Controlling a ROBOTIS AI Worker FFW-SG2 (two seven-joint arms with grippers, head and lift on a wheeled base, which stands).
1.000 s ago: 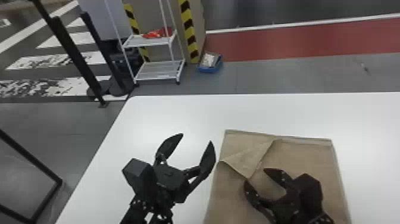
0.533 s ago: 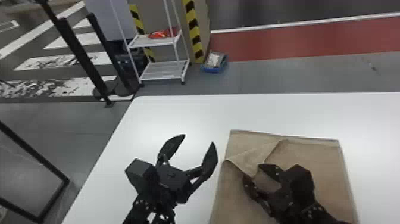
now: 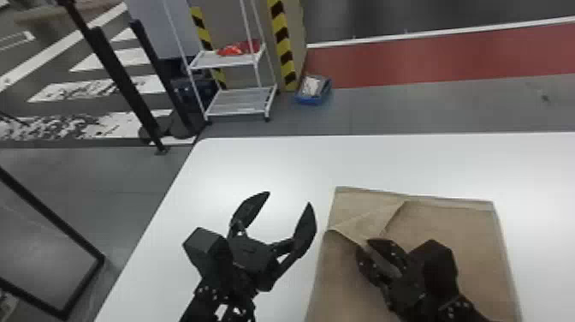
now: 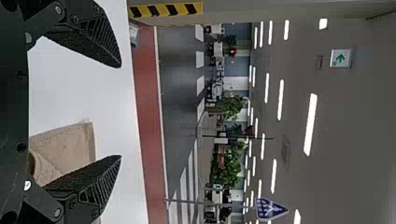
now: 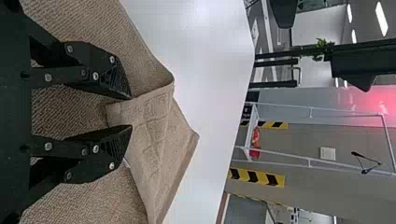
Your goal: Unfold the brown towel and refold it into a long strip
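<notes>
1. Two grippers in play; right gripper (image 3: 364, 245) is low over the brown towel (image 3: 466, 248), fingers part open, gap narrow. Tip of the turned-over corner flap (image 5: 149, 121) sits between the fingertips in the right wrist view – not clamped, space on show there.
2. Left gripper (image 3: 288, 198) – fingers spread wide, nothing between them. Over the white table (image 3: 256, 167), just beside the towel's left edge.
3. Towel: lies on the table, ahead of the robot, right part of the head view. Roughly a broad rectangle, still wide, no strip. Far left part has the flap folded over, slanting creases.
4. Flap: underside lighter than the rest, hem along the towel's far edge.
5. Beyond table, on the floor: white wire rack (image 3: 246, 102) with red item (image 3: 233, 50) on its upper shelf; blue bin (image 3: 314, 100) near it, pale stuff inside.
6. Further: yellow-black striped post (image 3: 280, 38) by the rack, black stands (image 3: 120, 81) to the left, red floor strip (image 3: 428, 55) to the right.
</notes>
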